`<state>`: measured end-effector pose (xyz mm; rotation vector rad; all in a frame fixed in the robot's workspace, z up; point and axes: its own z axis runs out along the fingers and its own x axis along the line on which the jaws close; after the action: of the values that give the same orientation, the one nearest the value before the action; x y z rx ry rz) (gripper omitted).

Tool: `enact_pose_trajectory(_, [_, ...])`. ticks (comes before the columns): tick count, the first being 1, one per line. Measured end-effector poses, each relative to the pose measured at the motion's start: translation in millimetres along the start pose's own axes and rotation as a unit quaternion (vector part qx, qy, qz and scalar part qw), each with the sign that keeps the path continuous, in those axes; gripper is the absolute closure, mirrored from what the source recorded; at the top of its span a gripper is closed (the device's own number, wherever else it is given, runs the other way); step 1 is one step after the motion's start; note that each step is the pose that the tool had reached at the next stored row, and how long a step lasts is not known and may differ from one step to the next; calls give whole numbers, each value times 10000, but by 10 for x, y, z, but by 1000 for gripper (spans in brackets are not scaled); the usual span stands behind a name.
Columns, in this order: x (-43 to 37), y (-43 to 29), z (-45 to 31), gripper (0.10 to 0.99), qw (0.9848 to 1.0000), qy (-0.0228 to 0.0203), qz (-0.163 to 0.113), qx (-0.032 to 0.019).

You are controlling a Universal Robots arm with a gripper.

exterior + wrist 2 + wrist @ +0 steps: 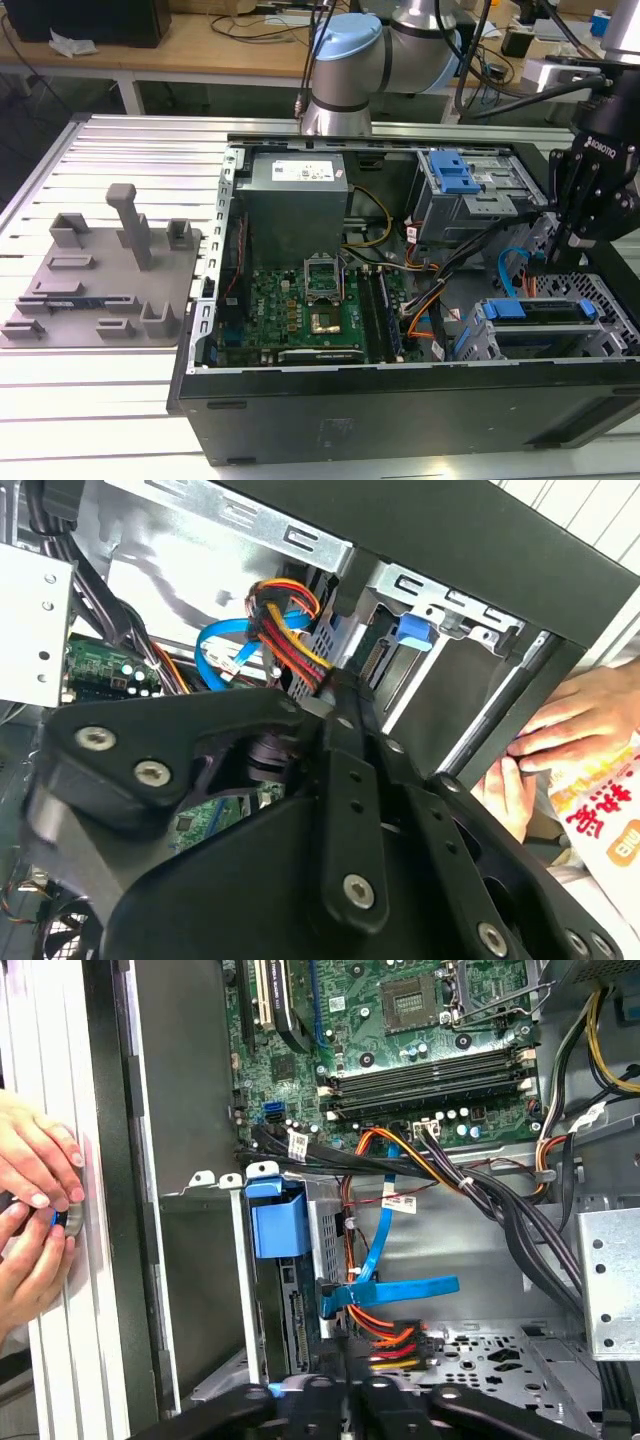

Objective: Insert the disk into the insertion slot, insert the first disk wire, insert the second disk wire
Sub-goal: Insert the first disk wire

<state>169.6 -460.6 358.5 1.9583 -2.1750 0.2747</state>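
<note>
**Gripper at the back edge of the seated disk**

*Exterior view.* From the room, the open computer case point(400, 410) is seen lying on a slotted table point(100, 420). The disk point(540, 320), in its blue carrier, sits inside the slot point(605, 300) at the case's near corner on the exterior view's right. The gripper point(558, 255) hangs just above it, beside the blue wire point(514, 270), which rises in a loop. A grey fixture plate point(100, 290) lies well apart, on the exterior view's left.

*First wrist view.* The gripper point(338, 1350) has its fingers drawn together on the plug end of the red-and-yellow wire bundle, close against the disk point(297, 1310). The blue wire lies just beside the plug. A person's hands point(30, 1200) rest on the table outside the case wall.

*Second wrist view.* The gripper point(345, 695) points toward the disk point(410, 630). The blue wire point(225, 645) loops beside the wire bundle point(285, 605). The hands point(575, 725) are near the case edge.
</note>
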Motion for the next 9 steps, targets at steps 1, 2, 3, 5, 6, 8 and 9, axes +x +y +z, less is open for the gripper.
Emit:
enact_pose_trajectory(1, [0, 0, 0, 969, 10000, 0, 0, 0])
enact_pose_trajectory(2, [0, 0, 0, 984, 10000, 0, 0, 0])
enact_pose_trajectory(3, [0, 0, 0, 984, 10000, 0, 0, 0])
enact_pose_trajectory(5, [0, 0, 1, 984, 10000, 0, 0, 0])
enact_pose_trajectory(6, [0, 0, 1, 984, 10000, 0, 0, 0])
enact_pose_trajectory(8, [0, 0, 1, 847, 10000, 0, 0, 0])
enact_pose_trajectory(9, [-9, 13, 0, 847, 10000, -1, 0, 0])
